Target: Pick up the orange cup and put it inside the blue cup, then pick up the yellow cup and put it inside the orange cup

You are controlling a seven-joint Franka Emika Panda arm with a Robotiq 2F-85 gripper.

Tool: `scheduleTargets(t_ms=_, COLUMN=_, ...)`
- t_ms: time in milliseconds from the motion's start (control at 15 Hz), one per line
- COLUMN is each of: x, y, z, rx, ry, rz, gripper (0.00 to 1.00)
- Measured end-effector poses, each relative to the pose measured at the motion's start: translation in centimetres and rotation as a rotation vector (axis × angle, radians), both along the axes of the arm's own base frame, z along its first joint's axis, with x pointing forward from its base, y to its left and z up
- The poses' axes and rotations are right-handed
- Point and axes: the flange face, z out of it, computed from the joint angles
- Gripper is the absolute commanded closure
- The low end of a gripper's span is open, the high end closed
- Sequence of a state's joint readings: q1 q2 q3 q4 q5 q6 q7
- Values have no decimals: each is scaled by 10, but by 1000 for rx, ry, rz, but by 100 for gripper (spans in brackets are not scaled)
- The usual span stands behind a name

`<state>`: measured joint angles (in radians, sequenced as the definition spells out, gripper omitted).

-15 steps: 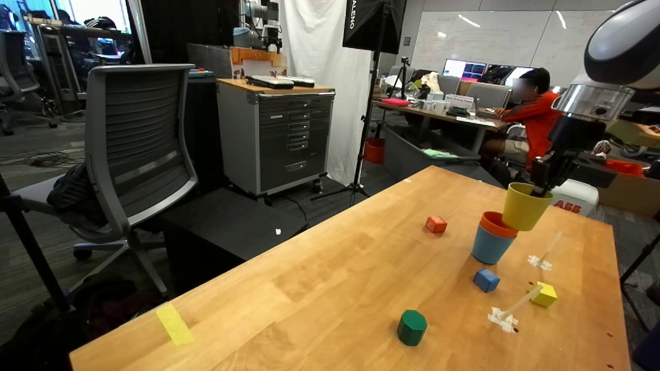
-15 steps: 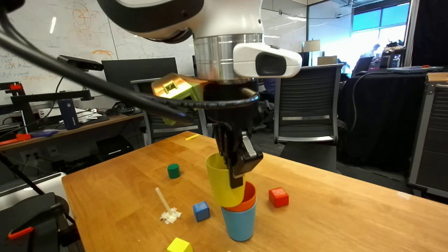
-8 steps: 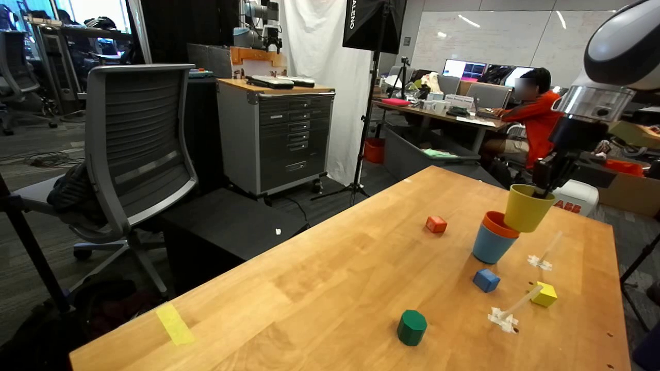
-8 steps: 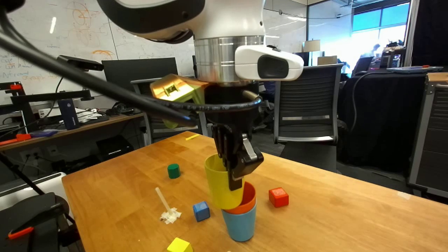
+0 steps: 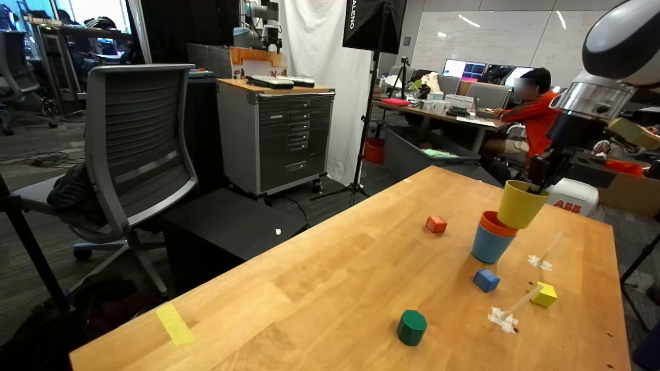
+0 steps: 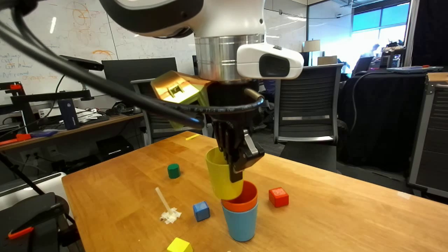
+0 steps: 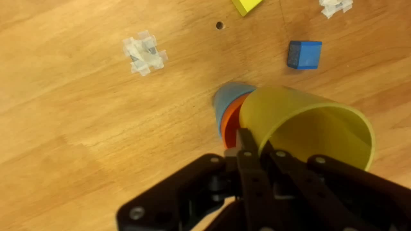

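Yellow cup (image 6: 224, 176) hangs slightly higher than half a second ago in both exterior views, and more of the orange cup (image 6: 247, 200) shows beneath it. The orange cup sits inside the blue cup (image 6: 241, 224), and that stack has shifted very slightly. The tool (image 7: 258, 146) pinches the yellow wall, one finger inside the rim, one outside.

The held cup's mouth faces upward, but its long axis leans: the narrower base points down and toward the stack, overlapping part of the orange rim in both exterior views. Whether base and rim touch, I cannot tell. In the wrist view the mouth opens toward the lower right and the base lies toward the upper left, hiding much of the orange opening.

On the table (image 5: 309, 288), a blue block (image 6: 201, 211) and a red block (image 6: 279, 197) flank the stack, unmoved, with tabletop showing between. In an exterior view, a yellow block (image 5: 545, 295) and two thin sticks (image 5: 523, 300) are toward the right-hand table edge. A green block (image 5: 412, 327) stands well apart, and a long stretch of tabletop runs leftward.
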<state>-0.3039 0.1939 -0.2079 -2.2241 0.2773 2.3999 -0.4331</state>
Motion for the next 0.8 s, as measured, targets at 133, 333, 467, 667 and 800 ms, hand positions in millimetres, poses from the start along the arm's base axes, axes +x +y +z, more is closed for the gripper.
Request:
scheduleTargets(t_ms=133, x=3, y=1, z=3, rx=29, ry=-35, rz=7, gripper=95)
scheduleTargets(t_ms=333, x=6, y=0, z=6, rx=46, ry=-63, rz=12, gripper=95)
scheduleTargets(t_ms=467, x=6, y=-2, z=7, rx=44, ry=-67, rz=10, gripper=95)
scheduleTargets(t_ms=667, x=4, y=-6, z=7, rx=41, ry=-69, rz=3, gripper=95)
scheduleTargets(t_ms=800, x=3, y=-8, z=6, rx=40, ry=-69, rz=-2, gripper=95)
